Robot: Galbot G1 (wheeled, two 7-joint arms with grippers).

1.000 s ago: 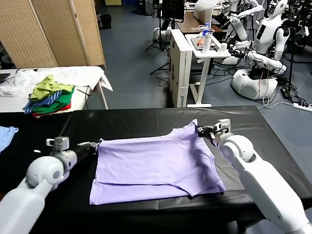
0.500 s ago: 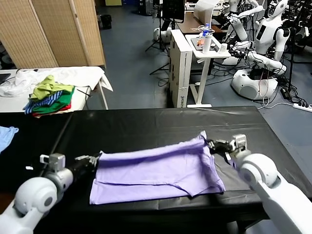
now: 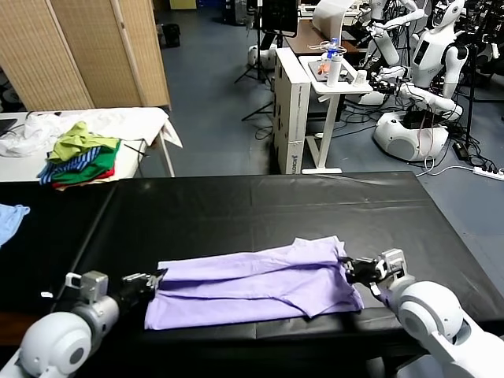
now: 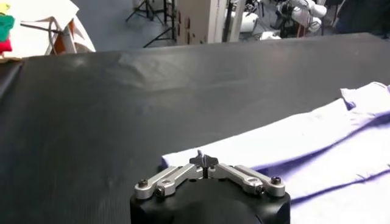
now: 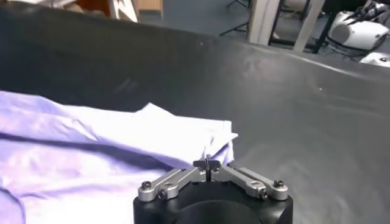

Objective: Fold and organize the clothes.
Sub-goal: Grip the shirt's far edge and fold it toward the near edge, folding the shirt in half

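Observation:
The clothes are one pale lavender T-shirt (image 3: 260, 283), lying as a long doubled band near the front of the black table (image 3: 236, 205). My left gripper (image 3: 154, 280) is shut on the shirt's left end, its fingertips pinching the cloth edge (image 4: 183, 159) in the left wrist view. At the shirt's right end my right gripper (image 3: 347, 268) is shut on a corner of the fabric (image 5: 213, 141). The upper layer (image 4: 292, 131) runs away from the left gripper (image 4: 203, 161) over the lower one. The right gripper (image 5: 208, 165) sits low over the table.
A pile of green, striped and red clothes (image 3: 79, 153) lies on a white side table at the far left. A light blue cloth (image 3: 9, 219) hangs at the left edge. Beyond the table stand a woven screen (image 3: 79, 47), a white cabinet (image 3: 293, 110) and other robots (image 3: 429, 71).
Both grippers have drawn the shirt's far edge toward the table's front. The spread shirt has become a narrower doubled band, and both arms have come nearer, the right one also lower.

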